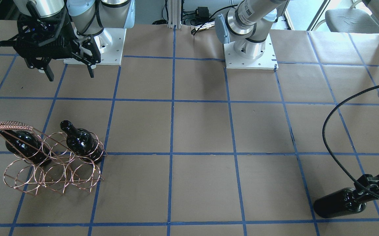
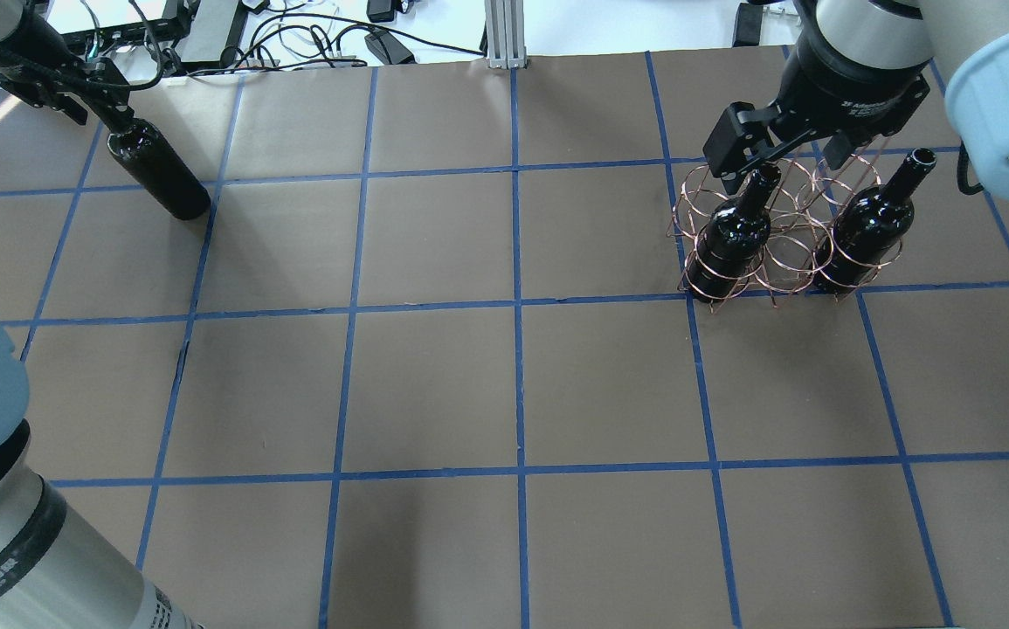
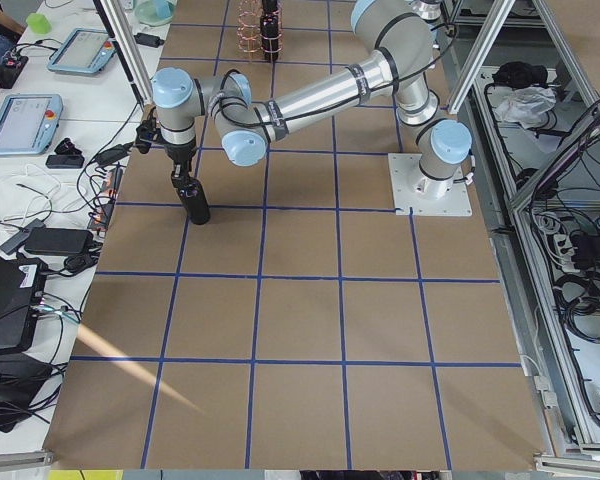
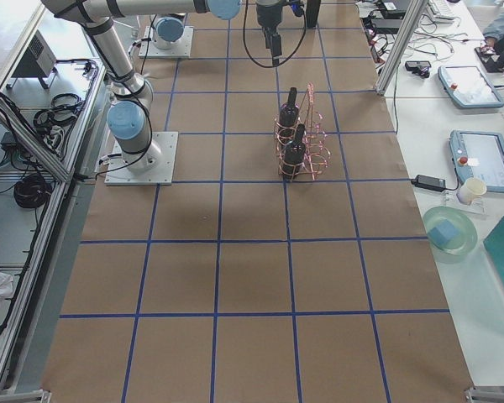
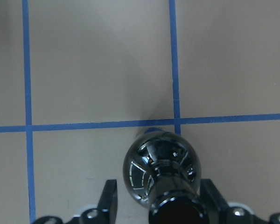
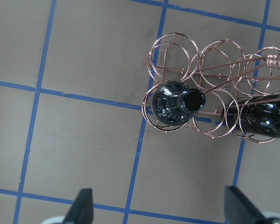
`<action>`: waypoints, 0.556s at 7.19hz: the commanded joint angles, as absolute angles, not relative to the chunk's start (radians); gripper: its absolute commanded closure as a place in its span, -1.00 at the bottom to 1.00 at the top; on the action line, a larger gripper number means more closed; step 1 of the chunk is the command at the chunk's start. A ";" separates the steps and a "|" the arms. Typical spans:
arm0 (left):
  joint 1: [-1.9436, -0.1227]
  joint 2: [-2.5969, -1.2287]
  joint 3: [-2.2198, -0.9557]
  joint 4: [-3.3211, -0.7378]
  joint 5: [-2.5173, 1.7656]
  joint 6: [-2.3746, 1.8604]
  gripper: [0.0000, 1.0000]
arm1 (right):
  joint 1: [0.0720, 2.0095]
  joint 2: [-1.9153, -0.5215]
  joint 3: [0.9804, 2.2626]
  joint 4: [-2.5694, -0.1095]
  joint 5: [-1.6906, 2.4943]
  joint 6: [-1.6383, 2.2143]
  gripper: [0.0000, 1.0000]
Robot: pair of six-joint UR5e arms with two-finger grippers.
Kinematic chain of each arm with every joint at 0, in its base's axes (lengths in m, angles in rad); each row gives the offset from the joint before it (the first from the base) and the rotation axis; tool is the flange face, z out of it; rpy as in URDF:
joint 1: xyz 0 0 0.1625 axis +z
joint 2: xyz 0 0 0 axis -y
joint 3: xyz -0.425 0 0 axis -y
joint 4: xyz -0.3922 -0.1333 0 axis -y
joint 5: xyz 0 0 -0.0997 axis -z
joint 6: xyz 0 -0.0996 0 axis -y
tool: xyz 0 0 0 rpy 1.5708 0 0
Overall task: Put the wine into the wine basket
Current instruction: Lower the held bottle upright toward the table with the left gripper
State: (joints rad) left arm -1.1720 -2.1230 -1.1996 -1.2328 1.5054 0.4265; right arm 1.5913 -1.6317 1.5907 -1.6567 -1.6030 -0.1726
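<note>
Well, wine basket [image 1: 53, 173] holds two bottles [image 1: 81, 142] [image 1: 23, 144].

Glossy, smooth near-black glass on the wine [image 2: 159, 170], catching bright highlights. Thin, shiny copper-coloured metal wire for the wine basket [image 1: 50, 159], braided at the handle. Matt brown paper over the table [image 2: 434, 384], gridded with blue tape [image 2: 517, 349]. Matt black right claw [image 1: 71, 77].

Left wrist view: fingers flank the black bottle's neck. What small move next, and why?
Probably closing the left gripper. Its fingers flank the neck of the glossy black glass wine bottle, which seems to stand on the table far from the copper wire wine basket; grip tightness is unclear.
</note>
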 commanded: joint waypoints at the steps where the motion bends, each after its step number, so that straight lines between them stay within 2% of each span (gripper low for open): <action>1: -1.172 -2.123 -1.200 -1.233 1.505 0.426 1.00 | 1.591 -1.629 1.591 -1.657 -1.603 -0.172 -1.00; 4: -1.172 -2.108 -1.200 -1.243 1.505 0.426 1.00 | 1.591 -1.631 1.591 -1.657 -1.603 -0.173 -1.00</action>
State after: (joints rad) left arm -1.1725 -2.1181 -1.1996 -1.2388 1.5038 0.4264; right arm 1.5908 -1.6301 1.5907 -1.6567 -1.6030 -0.1731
